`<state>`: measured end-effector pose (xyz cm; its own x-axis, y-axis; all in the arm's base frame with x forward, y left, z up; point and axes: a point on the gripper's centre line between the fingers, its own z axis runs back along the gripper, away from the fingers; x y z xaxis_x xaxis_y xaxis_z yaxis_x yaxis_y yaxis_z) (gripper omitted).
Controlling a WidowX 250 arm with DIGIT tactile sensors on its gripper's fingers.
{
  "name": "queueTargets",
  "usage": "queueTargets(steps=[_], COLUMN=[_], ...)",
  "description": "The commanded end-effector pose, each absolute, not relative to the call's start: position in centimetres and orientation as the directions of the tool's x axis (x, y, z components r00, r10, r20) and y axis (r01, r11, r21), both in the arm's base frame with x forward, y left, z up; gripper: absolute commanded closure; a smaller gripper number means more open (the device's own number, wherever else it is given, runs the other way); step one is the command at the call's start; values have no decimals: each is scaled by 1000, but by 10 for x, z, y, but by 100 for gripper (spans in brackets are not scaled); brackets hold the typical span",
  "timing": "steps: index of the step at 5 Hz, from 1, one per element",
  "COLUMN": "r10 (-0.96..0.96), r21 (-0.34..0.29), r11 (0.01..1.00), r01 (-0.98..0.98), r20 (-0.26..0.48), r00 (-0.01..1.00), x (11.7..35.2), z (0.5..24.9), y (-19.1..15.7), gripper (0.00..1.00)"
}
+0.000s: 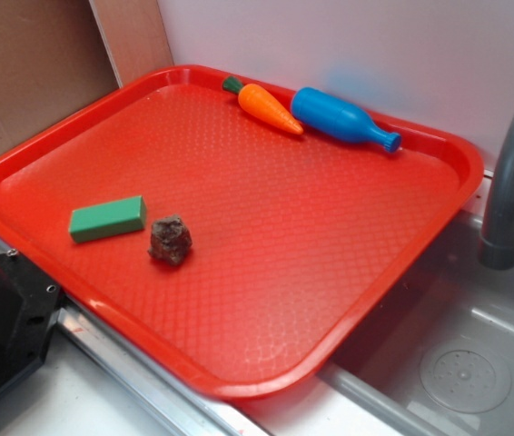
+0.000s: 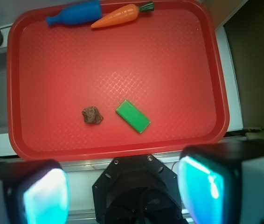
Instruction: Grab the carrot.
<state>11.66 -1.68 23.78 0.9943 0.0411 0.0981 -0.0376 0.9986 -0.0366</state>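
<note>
The orange carrot (image 1: 271, 108) with its dark green top lies at the far edge of the red tray (image 1: 266, 272), its tip touching or nearly touching the blue bottle (image 1: 341, 119). In the wrist view the carrot (image 2: 118, 16) is at the top, right of the bottle (image 2: 75, 13). My gripper (image 2: 122, 191) hangs high above the near part of the tray, far from the carrot. It is open, with nothing between its cyan pads (image 2: 45, 196). In the exterior view the gripper is out of sight.
A green block (image 1: 107, 219) and a small brown lump (image 1: 171, 240) lie on the near left part of the tray. A grey faucet (image 1: 511, 173) and sink basin (image 1: 457, 363) are to the right. The black robot base (image 2: 134, 189) sits below the tray edge.
</note>
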Motion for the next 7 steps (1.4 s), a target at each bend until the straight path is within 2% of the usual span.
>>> queueTargets(steps=[1, 2, 3, 4, 7], r10=[41, 279, 500, 593, 593], r21=[-37, 29, -36, -94, -94], r11=[999, 958, 859, 798, 798], r01=[-38, -284, -510, -596, -596], r20=[98, 121, 267, 305, 305], r00=[994, 953, 823, 746, 746], x=[117, 143, 196, 221, 221], z=[238, 198, 176, 167, 167], y=[-17, -10, -6, 2, 2], gripper=[0, 0, 0, 0, 0])
